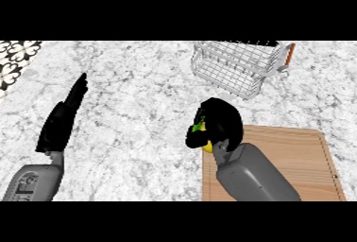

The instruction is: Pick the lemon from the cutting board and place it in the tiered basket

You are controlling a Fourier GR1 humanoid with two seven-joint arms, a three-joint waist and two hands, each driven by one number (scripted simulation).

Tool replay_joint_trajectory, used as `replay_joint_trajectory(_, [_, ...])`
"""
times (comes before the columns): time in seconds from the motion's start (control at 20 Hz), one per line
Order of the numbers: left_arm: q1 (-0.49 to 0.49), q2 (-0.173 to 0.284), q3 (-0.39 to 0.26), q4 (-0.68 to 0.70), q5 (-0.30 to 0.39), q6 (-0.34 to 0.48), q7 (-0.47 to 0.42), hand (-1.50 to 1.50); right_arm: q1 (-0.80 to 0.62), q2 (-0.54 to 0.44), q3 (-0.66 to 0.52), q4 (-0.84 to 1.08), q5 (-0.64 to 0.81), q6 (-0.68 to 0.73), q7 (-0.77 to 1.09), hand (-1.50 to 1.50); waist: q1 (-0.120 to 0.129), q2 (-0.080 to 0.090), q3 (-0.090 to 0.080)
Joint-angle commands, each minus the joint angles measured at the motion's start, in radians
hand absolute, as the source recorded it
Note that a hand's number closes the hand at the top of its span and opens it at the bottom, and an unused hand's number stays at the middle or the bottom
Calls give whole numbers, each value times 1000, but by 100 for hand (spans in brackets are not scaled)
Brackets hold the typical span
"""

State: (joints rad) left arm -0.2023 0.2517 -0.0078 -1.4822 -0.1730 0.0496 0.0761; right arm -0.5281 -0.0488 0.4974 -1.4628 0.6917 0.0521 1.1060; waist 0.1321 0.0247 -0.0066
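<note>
While our right hand curls round the yellow lemon, we hold it at the top left corner of the wooden cutting board; only a bit of the lemon peeks out. Our left hand rests open, fingers straight, on the left of the marble worktop. We see the wire basket farther back, apart from the lemon.

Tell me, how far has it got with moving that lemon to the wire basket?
Done: the right hand has its fingers curled round the lemon, at the wooden cutting board's upper left corner. Whether it is lifted clear, I cannot tell. Left: carrying it to the tiered basket and letting go. The left hand rests open.
</note>
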Motion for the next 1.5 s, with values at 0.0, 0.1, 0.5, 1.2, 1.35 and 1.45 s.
replay_joint_trajectory(0.0, [-31, -9, -23, 7, -6, -12, 3, 0, -189, 46, -21, 82, 86, -148, 140, 150, 31, 3, 1])
replay_joint_trajectory(0.1, [-34, 3, -15, 16, -12, -10, 0, 0, -259, 47, -59, 86, 132, -214, 141, 150, 36, -2, 0])
replay_joint_trajectory(0.5, [-54, -25, -32, 38, -13, -9, 13, 0, -571, 48, -104, 246, 399, -291, 223, 150, 29, -9, -3])
replay_joint_trajectory(1.2, [-69, -27, -1, 80, -16, 16, -5, 0, -987, 48, -270, 665, 424, -276, 263, 150, 0, 1, 1])
replay_joint_trajectory(1.35, [-79, -32, -9, 71, -25, 20, 24, 0, -1074, 48, -288, 787, 430, -216, 221, 150, -19, -3, 1])
replay_joint_trajectory(1.45, [-35, -30, -10, 60, -49, 47, -9, 0, -1039, 48, -274, 850, 436, -285, 194, 150, -24, -2, 2])
